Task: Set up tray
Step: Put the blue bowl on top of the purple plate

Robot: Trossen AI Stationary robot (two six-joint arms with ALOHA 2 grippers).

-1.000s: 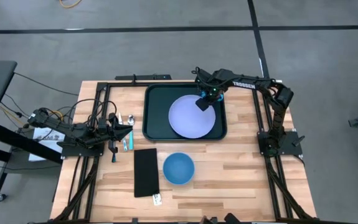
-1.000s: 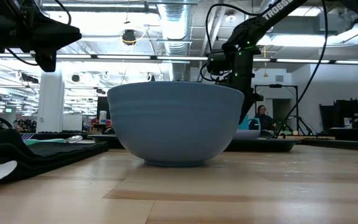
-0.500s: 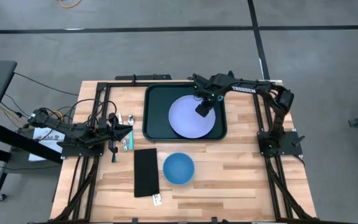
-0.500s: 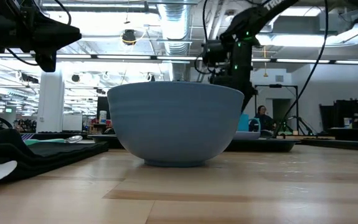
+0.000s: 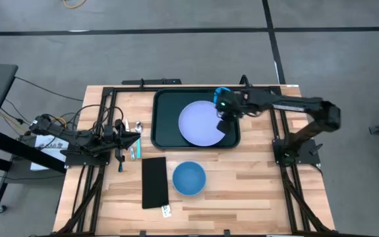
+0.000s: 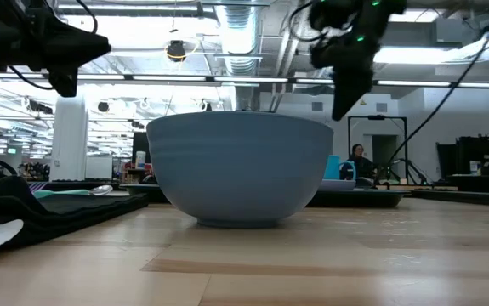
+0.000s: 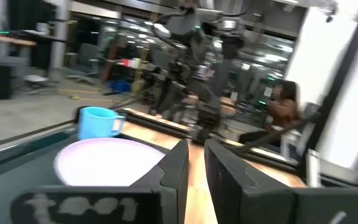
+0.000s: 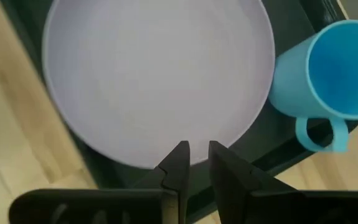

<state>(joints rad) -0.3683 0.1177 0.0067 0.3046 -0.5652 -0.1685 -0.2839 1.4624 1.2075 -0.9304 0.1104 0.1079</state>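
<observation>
Tray (image 5: 164, 108) sits on the far half of the tabletop (image 5: 255, 181), carrying a lavender plate (image 5: 201, 123) and a blue cup (image 5: 223, 93) at its far right corner. Right gripper (image 5: 227, 124) hovers over the plate's right edge, its fingers (image 8: 177, 163) nearly closed and, seemingly, empty. Left gripper (image 5: 136, 141) rests at the tabletop's left side, fingers nearly closed. Nearer lie a black napkin (image 5: 155, 182) and blue bowl (image 5: 189, 178).

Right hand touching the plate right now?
Apart. In the right wrist view the right hand hangs above the lavender plate, fingers nearly closed and empty; the low view shows it raised well above the tray.
</observation>
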